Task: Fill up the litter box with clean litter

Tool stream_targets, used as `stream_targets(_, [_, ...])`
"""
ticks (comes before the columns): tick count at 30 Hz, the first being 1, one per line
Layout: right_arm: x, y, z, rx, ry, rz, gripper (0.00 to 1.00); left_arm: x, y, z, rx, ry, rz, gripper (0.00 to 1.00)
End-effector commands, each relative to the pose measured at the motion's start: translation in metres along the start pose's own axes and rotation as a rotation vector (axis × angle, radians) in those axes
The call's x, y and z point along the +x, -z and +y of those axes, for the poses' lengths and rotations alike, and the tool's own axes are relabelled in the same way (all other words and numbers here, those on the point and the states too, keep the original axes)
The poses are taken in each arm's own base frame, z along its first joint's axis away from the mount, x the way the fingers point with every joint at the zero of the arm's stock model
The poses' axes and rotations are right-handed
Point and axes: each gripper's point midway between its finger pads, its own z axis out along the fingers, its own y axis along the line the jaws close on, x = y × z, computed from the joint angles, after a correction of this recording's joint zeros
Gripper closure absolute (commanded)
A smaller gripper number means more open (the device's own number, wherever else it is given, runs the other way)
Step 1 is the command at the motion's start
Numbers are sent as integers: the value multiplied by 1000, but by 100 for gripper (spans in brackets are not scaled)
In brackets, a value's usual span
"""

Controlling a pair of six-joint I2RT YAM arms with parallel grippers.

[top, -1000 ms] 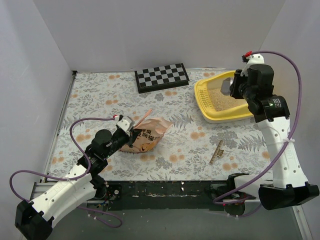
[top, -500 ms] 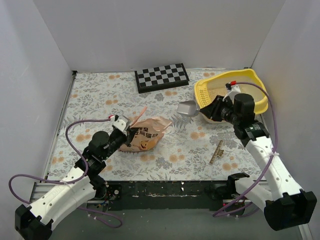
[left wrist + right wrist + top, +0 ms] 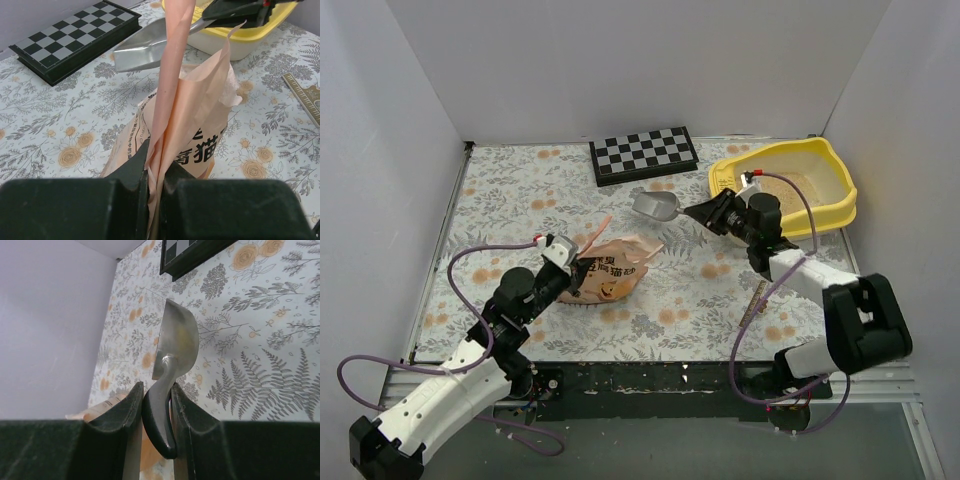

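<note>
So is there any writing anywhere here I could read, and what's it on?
"猫": black print on the peach bag; neighbouring characters are creased and only partly readable.
Markings on the ruler-like strip: too small to read.
No text seen on the checkerboard, scoop or litter box.

Yellow litter box (image 3: 844, 195), pale beige clean litter (image 3: 798, 186), peach bag (image 3: 620, 268), silver scoop (image 3: 656, 205), black-and-white checkerboard (image 3: 644, 153)
</note>
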Motion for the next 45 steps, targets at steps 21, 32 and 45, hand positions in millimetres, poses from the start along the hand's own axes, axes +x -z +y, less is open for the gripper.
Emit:
stream_targets(21, [32,-73,-36,-123,-232,34,81,-23,-5,-2,16,-40,-98,100])
stream_targets(32, [29,-60,-22,-119,-142,53,33,-23,-5,-2,14,-45,-96,99])
stream_targets(45, [4,14,-13,135,253,103,26,-28,-4,-6,37,-49,-104,99])
